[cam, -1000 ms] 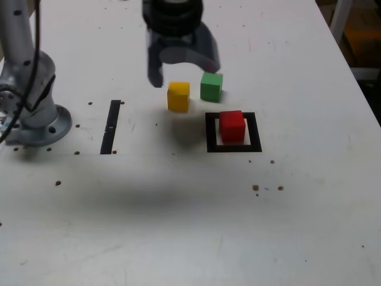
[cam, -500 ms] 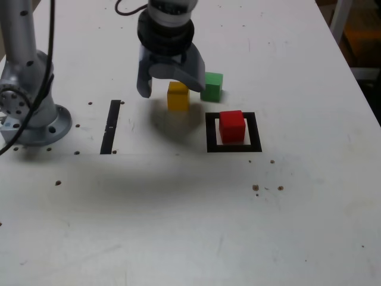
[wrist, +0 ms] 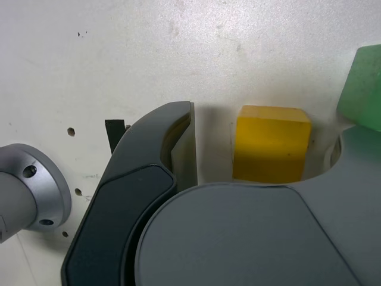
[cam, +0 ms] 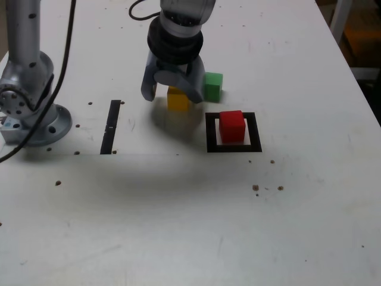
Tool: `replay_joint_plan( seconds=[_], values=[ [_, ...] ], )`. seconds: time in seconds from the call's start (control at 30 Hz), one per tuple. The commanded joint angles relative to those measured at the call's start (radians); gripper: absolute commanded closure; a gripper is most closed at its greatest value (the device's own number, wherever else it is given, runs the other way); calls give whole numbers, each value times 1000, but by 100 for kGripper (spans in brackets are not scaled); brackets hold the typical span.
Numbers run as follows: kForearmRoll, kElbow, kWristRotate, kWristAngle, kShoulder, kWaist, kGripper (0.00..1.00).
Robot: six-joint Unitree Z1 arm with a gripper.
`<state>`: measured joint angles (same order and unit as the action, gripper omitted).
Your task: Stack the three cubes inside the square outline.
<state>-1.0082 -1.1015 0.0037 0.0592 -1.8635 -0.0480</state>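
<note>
White, speckled flat surface (cam: 178, 226) carried everything. Grey Z1 arm w/ dark two-finger gripper (cam: 172, 95) hung over the small solid yellow cube (cam: 177, 100) near centre. Jaws were part open, straddling the cube w/ a gap visible on one side in the wrist view, so nothing gripped yet.

Black-tape square outline (cam: 233, 147) sat at approx 4 o'clock from the yellow cube; small red cube (cam: 232, 126) inside it. Small green cube (cam: 212, 86) was just beside yellow, at 2 o'clock.

Judgement: cubes look light, rigid, smooth-faced; pinch yellow on two opposite flat sides, mid-height, clear of green.
</note>
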Motion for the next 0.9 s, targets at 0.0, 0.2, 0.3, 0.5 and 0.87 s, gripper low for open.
replay_joint_plan(
  seconds=[0.0,0.2,0.3,0.5,0.87],
  values=[
    [0,-3,5,3,-3,-1,23],
    [-7,-12,11,3,-15,-1,27],
    [-10,-16,16,4,-22,-1,27],
    [-17,-27,23,4,-33,-1,33],
    [-33,-44,27,-5,-36,-1,67]
  ],
)
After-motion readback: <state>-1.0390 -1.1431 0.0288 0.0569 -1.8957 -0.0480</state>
